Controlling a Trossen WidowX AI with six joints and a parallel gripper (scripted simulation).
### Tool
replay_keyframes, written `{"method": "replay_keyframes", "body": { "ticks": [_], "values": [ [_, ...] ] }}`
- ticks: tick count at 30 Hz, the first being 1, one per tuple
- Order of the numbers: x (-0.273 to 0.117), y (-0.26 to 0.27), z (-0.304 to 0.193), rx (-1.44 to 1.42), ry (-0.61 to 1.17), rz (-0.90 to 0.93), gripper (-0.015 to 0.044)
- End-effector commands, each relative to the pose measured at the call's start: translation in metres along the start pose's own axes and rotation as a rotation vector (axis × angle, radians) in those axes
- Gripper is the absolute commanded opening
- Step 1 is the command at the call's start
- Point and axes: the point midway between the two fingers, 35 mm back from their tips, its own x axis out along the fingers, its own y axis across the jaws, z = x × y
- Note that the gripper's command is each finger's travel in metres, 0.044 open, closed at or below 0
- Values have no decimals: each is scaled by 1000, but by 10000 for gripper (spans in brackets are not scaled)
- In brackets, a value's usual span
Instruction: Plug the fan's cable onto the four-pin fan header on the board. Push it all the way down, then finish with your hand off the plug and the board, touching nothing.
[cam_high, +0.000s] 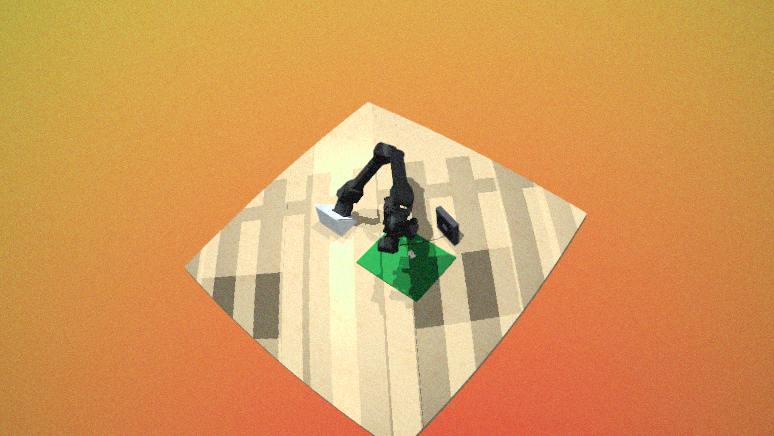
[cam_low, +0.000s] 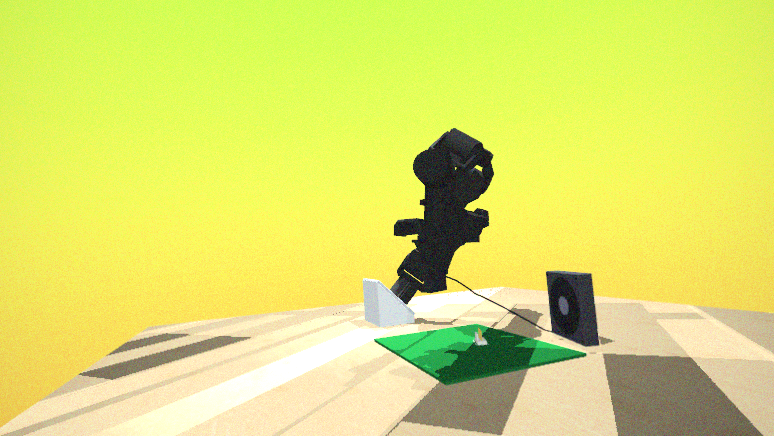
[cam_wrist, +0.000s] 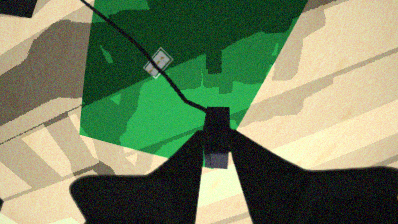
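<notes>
Gripping the dark plug between closed fingers, the gripper hangs above the near edge of the green board. The black cable trails from the plug across the board toward the upright fan. The pale four-pin header stands apart from the plug, apparently unoccupied.
</notes>
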Motion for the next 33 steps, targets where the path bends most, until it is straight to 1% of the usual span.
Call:
{"method": "replay_keyframes", "body": {
  "ticks": [1,27,33],
  "values": [
    [0,-2,1,143,-7,16,0],
    [-1,-8,-1,1032,11,113,0],
    [-1,-9,-1,1082,15,119,0]
  ]
}}
